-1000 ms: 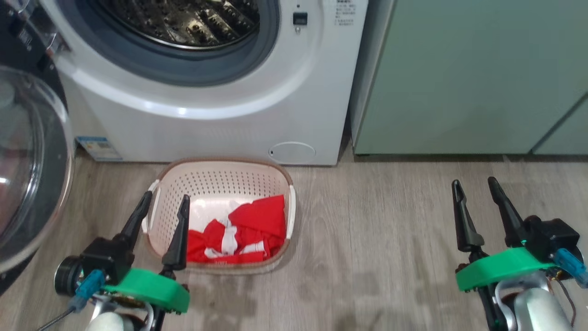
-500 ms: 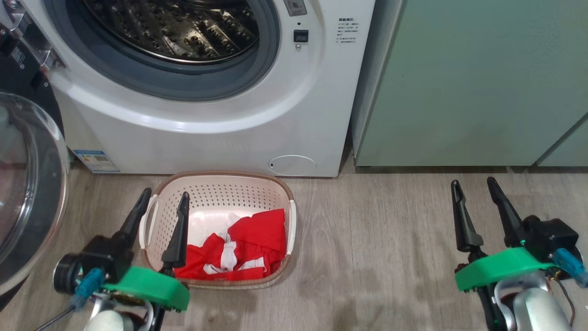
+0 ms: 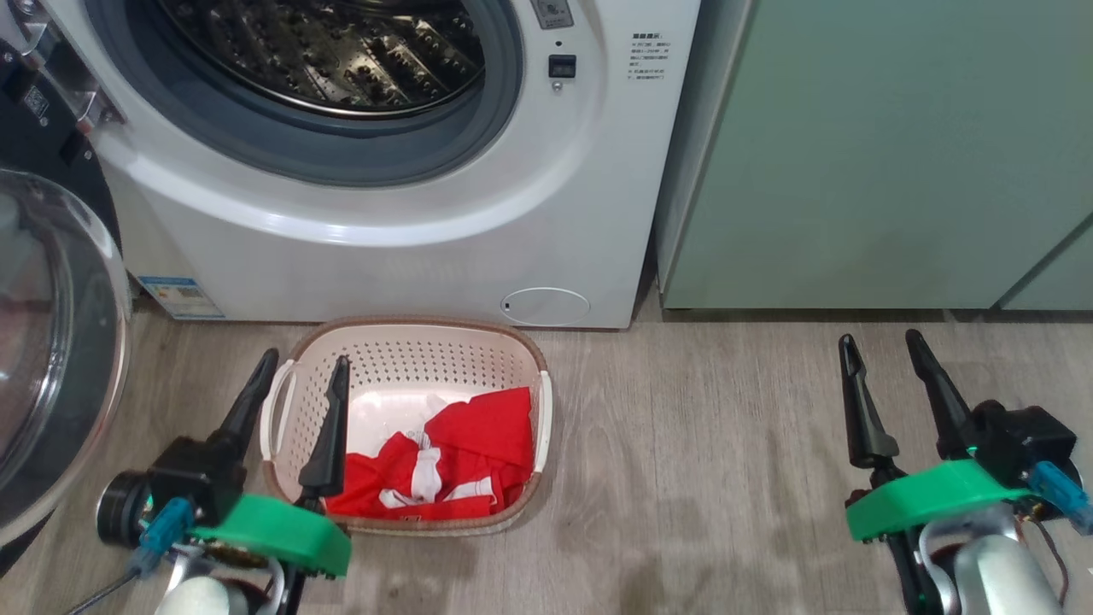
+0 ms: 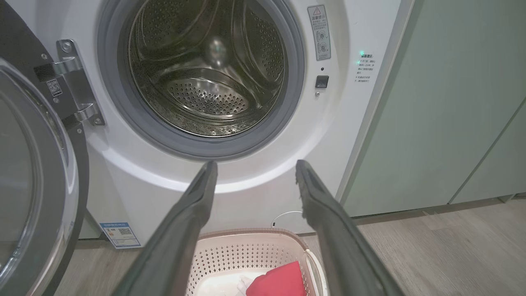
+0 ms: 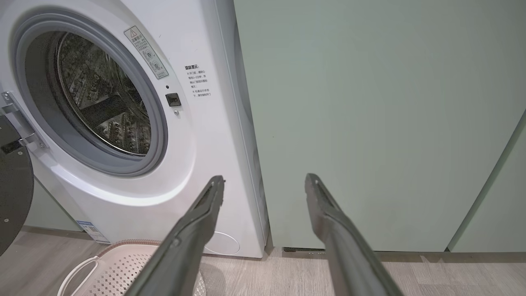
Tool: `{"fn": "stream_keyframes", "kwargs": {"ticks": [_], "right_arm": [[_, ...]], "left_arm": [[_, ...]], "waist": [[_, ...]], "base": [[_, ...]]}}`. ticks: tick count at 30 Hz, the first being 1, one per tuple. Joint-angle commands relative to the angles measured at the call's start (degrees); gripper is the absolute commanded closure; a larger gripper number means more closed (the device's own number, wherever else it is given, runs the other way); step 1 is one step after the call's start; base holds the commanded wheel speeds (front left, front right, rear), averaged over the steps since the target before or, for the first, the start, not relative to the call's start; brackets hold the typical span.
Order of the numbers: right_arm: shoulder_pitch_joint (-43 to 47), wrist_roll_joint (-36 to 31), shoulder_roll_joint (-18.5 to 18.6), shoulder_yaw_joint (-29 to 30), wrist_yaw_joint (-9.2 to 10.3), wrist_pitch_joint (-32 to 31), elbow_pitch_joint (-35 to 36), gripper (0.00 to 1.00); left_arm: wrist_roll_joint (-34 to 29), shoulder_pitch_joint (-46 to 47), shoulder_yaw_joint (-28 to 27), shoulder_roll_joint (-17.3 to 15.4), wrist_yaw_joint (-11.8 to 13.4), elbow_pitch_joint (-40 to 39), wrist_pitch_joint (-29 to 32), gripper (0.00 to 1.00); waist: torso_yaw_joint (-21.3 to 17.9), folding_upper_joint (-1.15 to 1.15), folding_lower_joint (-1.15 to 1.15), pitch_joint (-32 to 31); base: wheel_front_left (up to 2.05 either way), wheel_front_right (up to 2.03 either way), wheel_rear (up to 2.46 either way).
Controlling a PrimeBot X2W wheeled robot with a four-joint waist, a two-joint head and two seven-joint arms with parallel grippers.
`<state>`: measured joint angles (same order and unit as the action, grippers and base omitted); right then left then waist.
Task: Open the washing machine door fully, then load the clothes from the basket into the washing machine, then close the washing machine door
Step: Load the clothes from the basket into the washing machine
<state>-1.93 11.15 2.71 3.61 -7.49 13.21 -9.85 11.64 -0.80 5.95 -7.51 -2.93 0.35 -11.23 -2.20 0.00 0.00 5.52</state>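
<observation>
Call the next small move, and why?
Probably lower the left gripper into the basket onto the clothes: the washing machine door already stands wide open, the red pile lies inside, and that gripper hangs open and empty over the basket's left rim.

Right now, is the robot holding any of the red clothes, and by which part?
No, nothing is held. Both the left gripper and the right gripper are open and empty; the clothes lie in the basket.
</observation>
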Motion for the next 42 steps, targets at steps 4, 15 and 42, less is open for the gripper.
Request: {"fn": "stream_keyframes", "kwargs": {"ticks": [4,15,42], "right_arm": [[-2.1,0.1,0.2,-1.3,0.0,0.8,1.7,0.0],[-3.7,0.0,0.2,-1.3,0.0,0.7,3.4,0.0],[-19.7,1.7,0.2,-8.9,0.0,1.8,8.4,0.0]], "left_arm": [[0.5,2.2,-1.5,-1.2,0.7,-2.5,-0.4,0.0],[2.2,7.3,-1.1,-2.3,-0.4,-3.3,2.0,0.0],[19.7,47.2,16.6,-6.2,-4.5,45.4,16.3,0.0]], "waist": [[0.1,0.0,0.0,0.1],[0.0,0.0,0.0,5.0],[-9.7,0.0,0.0,41.3]], "base": [[0.0,0.0,0.0],[0.0,0.0,0.0],[0.0,0.0,0.0]]}}
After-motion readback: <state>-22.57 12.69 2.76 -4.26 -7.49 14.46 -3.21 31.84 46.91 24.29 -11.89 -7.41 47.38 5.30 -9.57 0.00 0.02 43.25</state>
